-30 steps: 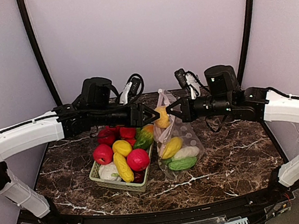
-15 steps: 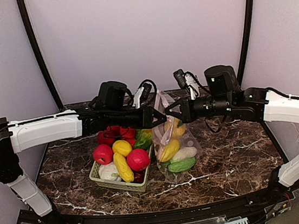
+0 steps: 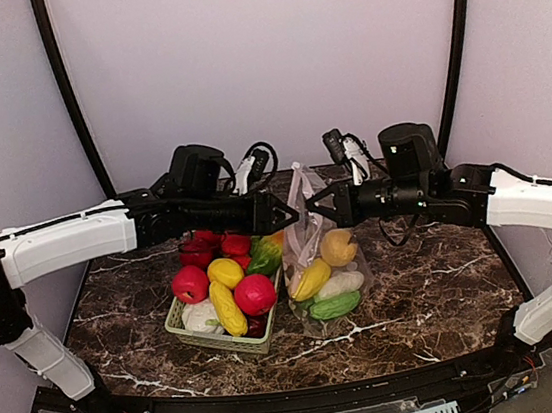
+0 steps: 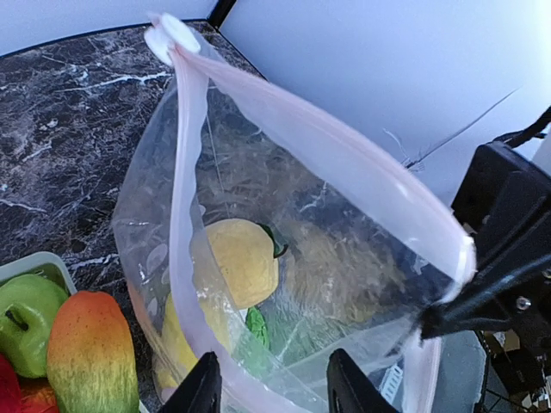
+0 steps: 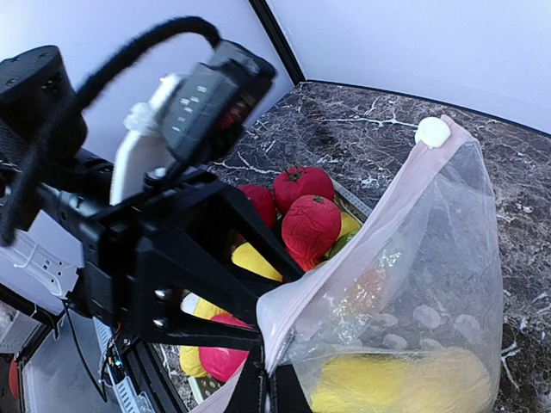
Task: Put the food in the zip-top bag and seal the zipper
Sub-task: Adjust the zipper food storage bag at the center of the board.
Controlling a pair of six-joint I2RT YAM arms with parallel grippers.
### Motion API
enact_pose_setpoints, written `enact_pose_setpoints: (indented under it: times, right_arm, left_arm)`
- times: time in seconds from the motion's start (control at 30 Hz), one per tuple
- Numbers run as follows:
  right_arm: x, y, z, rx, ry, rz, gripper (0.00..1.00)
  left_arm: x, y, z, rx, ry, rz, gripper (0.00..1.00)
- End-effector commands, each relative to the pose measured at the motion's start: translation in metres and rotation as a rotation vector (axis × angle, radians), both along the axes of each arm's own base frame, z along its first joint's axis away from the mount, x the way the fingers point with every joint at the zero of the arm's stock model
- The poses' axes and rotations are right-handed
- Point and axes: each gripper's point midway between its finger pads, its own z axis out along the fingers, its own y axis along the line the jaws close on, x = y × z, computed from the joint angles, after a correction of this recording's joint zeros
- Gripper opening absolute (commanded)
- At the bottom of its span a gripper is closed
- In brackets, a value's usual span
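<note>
One clear, dotted plastic zip-top bag [image 3: 302, 236] is held upright on the dark marble surface [image 3: 427, 289], just right of one pale green slatted basket [image 3: 217, 342]. From above, four toy foods [image 3: 336, 247] are counted inside it: tan, yellow, white and green. The right tool [image 3: 314, 205] is pressed together on the thin pink zipper strip [image 4: 344, 163]. The left tool [image 4: 275, 387] is spread at the bag's mouth. The white slider tab [image 4: 168, 34] is seen plainly from the wrists.
</note>
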Motion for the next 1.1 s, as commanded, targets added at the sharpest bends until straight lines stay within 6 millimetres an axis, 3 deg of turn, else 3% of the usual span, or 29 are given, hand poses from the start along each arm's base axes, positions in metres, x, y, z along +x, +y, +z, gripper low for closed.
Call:
enact_pose_setpoints:
  times: [0.0,0.27,0.87,1.07]
  right_arm:
    - [0.006,-0.006,0.011,0.036,-0.025,-0.031,0.00]
    - [0.006,-0.003,0.009,0.035,-0.018,-0.018,0.00]
    - [0.006,-0.002,0.006,0.032,-0.009,-0.018,0.00]
    - [0.006,-0.004,0.004,0.028,-0.010,-0.026,0.00]
  left_arm:
    - [-0.011,0.033,0.027,0.006,-0.036,0.064,0.47]
    - [-0.010,0.037,0.012,-0.005,0.055,0.113,0.51]
    - [0.007,0.011,-0.016,-0.044,0.155,0.077,0.37]
    - [0.009,0.004,-0.016,-0.059,0.161,0.061,0.29]
